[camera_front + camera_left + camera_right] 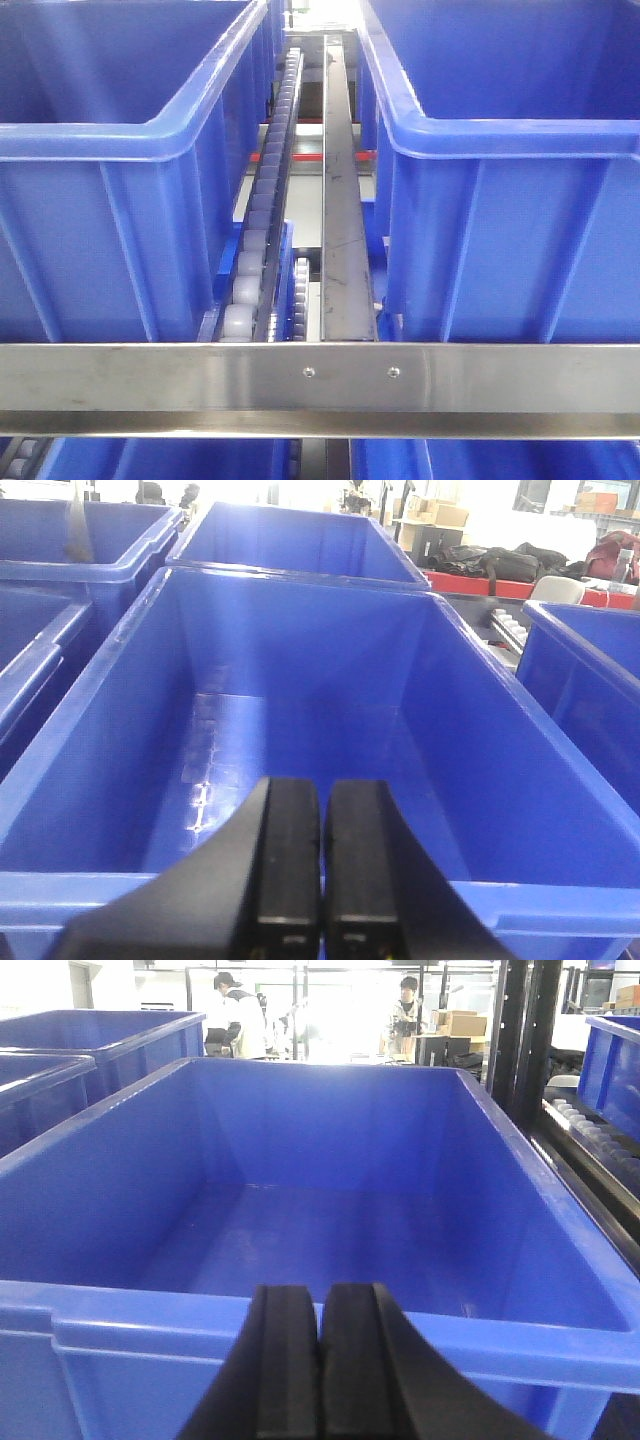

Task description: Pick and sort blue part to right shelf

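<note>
Front view looks straight down a gap between two big blue bins: the left bin [110, 180] and the right bin [510, 180] sit on either side of a roller track [262, 220] and a steel rail [340, 200] that run away from the camera. A steel crossbar [320, 385] with two screws spans the bottom of the shot, and more blue bins peek out below it.

The left gripper [321, 880] hangs just over the near rim of a blue bin [100, 770] — its two black fingers are pressed together with only a thin seam between them, nothing pinched in there. The floor of that bin is bare blue plastic with a few scuff marks. More bins sit beside and behind it, and bags lie on a red surface in the far right background.

The right gripper [320, 1370] is the same story — fingers clamped flat against each other, holding nothing, poised over the front wall of another blue bin [560, 1210]. Its inside shows only smooth blue floor. Two people [238, 1015] stand in the bright background, and a dark post rises on the right.

The blue part doesn't show up in any of the three views, so I can't say where it is.
</note>
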Motion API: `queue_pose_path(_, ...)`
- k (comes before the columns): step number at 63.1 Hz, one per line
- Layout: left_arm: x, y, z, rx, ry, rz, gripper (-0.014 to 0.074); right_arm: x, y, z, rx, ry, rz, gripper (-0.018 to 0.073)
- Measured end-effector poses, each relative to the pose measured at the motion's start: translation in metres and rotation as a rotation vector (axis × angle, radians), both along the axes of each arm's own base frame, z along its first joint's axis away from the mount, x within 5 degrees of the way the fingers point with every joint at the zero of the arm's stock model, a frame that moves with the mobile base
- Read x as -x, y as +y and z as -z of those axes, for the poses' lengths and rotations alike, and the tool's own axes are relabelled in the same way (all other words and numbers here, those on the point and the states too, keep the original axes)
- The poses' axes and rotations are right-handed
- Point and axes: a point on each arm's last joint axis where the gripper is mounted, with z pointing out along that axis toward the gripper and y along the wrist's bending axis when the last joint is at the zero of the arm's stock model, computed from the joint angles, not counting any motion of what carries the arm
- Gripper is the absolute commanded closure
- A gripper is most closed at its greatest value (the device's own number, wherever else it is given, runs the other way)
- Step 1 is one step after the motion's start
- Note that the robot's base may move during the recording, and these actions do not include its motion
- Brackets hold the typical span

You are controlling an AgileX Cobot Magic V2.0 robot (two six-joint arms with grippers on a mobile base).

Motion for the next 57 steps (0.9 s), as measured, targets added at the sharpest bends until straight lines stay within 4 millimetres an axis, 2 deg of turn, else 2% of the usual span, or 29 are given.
queue_pose_path(44, 0.0, 0.0, 0.001, -0.001, 0.0, -0.001, 0.0474, 0.0, 0.0, 0.001, 0.002, 0.0, 0.0, 0.0503)
queue_pose_path(53, -0.002, 0.004, 0.018, -0.161, -0.015, -0.051, 0.0474, 0.0, 0.0, 0.001, 0.001, -0.001, 0.0, 0.0503)
queue_pose_path(57, -0.001, 0.006, 0.026, -0.155, -0.057, -0.069, 0.0474, 0.0, 0.0, 0.001, 0.001, -0.001, 0.0, 0.0503)
